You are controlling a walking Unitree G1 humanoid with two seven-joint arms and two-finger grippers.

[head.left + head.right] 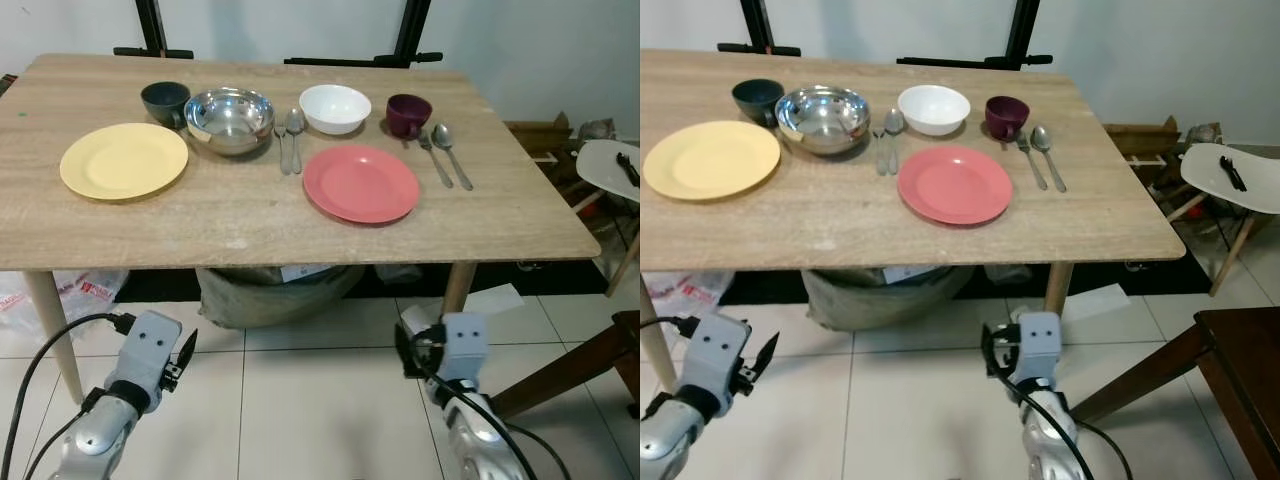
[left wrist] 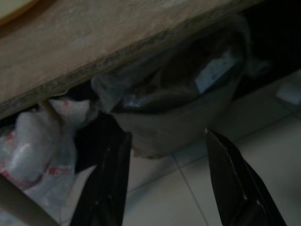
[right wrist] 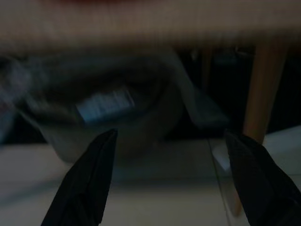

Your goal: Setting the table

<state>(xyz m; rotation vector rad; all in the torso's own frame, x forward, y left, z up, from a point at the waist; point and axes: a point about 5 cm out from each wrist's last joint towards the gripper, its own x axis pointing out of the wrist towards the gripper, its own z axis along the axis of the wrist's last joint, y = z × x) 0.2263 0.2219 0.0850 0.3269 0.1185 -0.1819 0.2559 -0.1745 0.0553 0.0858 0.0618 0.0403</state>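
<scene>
Yellow plate [image 1: 124, 160] and pink plate [image 1: 361, 183] flat on table [image 1: 250, 215], bowls, cups, spoons just behind.

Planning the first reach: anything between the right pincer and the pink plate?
Yes. The right pincer hangs open below the table, so the table's near edge lies between it and the pink plate. On the tabletop, nothing stands between that edge and the plate.

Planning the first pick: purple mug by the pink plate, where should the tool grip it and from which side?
Grip the purple mug by its rim, coming down from above with the right tool, one finger inside. It stands upright and open; its handle seems to point toward the table's near edge, and cutlery lies close by, so a side approach looks crowded.
</scene>
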